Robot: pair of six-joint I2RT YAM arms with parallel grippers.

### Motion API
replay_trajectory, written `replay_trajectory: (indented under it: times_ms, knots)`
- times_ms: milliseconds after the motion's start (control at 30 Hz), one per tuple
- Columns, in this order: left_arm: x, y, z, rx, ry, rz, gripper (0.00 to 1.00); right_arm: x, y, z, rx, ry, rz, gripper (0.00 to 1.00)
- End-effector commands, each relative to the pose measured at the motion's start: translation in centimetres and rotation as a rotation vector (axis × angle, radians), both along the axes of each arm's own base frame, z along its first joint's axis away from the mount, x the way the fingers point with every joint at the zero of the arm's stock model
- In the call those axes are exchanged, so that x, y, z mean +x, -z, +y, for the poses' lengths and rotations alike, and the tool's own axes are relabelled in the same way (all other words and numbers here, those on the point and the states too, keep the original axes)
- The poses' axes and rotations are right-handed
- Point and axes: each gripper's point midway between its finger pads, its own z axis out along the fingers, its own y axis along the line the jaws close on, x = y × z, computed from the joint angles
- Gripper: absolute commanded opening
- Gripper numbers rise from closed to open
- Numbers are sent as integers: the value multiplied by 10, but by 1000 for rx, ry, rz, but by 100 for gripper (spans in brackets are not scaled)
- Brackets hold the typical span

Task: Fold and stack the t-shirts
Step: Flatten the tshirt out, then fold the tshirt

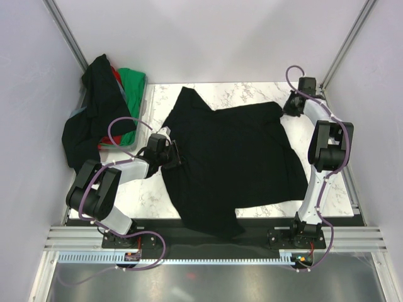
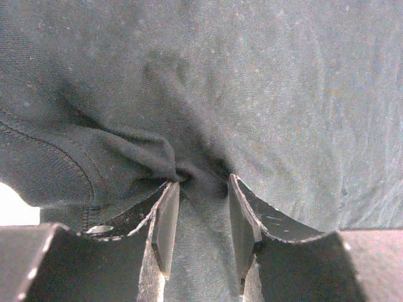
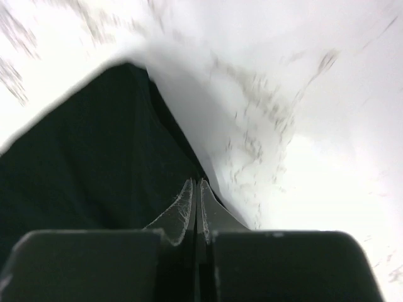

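Note:
A black t-shirt point(image 1: 233, 157) lies spread on the marble table point(image 1: 245, 93), one sleeve hanging over the near edge. My left gripper point(image 1: 173, 154) sits at the shirt's left edge. In the left wrist view its jaws point(image 2: 203, 179) stand partly open over a puckered bunch of the black cloth point(image 2: 252, 75). My right gripper point(image 1: 288, 106) is at the shirt's far right corner. In the right wrist view it point(image 3: 196, 181) is shut at the raised edge of the black cloth point(image 3: 94, 151), which runs into its tips.
A grey bin point(image 1: 147, 100) at the far left holds a heap of shirts: black point(image 1: 94, 107) draped over the side, green point(image 1: 132, 82) and red point(image 1: 115, 74). White walls with metal posts enclose the table. Bare marble point(image 3: 315, 94) shows right of the shirt.

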Motion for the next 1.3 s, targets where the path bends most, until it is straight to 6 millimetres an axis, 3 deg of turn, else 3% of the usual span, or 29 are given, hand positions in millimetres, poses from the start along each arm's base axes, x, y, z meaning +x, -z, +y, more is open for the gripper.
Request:
replay_trajectory:
  times_ms: [0, 33, 67, 133, 200, 233, 267, 367, 433, 500, 533, 567, 633, 667, 733, 767, 800, 833, 867, 1000, 1167, 1267]
  knots:
    - [-19, 24, 9, 43, -14, 99, 45, 36, -72, -42, -6, 156, -179, 0]
    - [-18, 24, 9, 43, -13, 99, 45, 53, -100, -54, -26, 185, -251, 0]
    - [-18, 23, 8, 42, -12, 98, 45, 63, -93, -59, -27, 195, -250, 0]
    - [-18, 24, 8, 43, -9, 98, 45, 81, -102, -74, -44, 230, -286, 0]
    - [-19, 24, 8, 43, -10, 100, 45, 102, -104, -83, -39, 237, -308, 9]
    - [-18, 23, 9, 41, -12, 98, 45, 112, -120, -86, -38, 247, -347, 34]
    - [-18, 23, 9, 41, -14, 96, 45, 112, -100, -90, -39, 268, -308, 54]
    - [-19, 22, 10, 40, -17, 90, 45, 110, -97, -88, -19, 275, -301, 80]
    - [-19, 22, 10, 38, -18, 88, 47, 106, -101, -81, -2, 255, -302, 84]
    - [-18, 23, 10, 39, -17, 91, 49, 90, -112, -74, -3, 247, -294, 85]
    - [-16, 21, 9, 37, -15, 88, 51, 76, -97, -69, 2, 244, -247, 85]
    - [-17, 23, 10, 45, -17, 94, 52, 66, -128, -65, -1, 240, -293, 85]
    - [-16, 20, 11, 54, -22, 99, 53, 46, -141, -52, -1, 230, -306, 86]
    - [-18, 17, 12, 77, -20, 112, 53, 22, -149, -43, 9, 230, -308, 86]
    - [-20, -3, 14, 97, -43, 79, 55, -3, -152, -21, 25, 208, -304, 88]
    - [-20, -14, 9, 112, -58, 53, 57, -30, -149, -9, 28, 198, -286, 89]
    - [-26, -30, 9, 120, -62, 38, 59, -43, -143, 11, 50, 175, -269, 92]
    - [-31, -41, -3, 121, -35, 17, 60, -66, -115, 27, 66, 136, -204, 93]
    - [-34, -46, -4, 136, -52, 7, 61, -81, -123, 39, 69, 112, -215, 93]
    - [-62, -39, -13, 163, -38, 78, 62, -136, -82, 92, 119, 0, -109, 94]
    - [-91, -4, -4, 177, -90, 182, 61, -184, -38, 101, 154, -13, -22, 94]
    - [-90, 7, -5, 194, -88, 201, 61, -194, -22, 100, 149, -25, 21, 94]
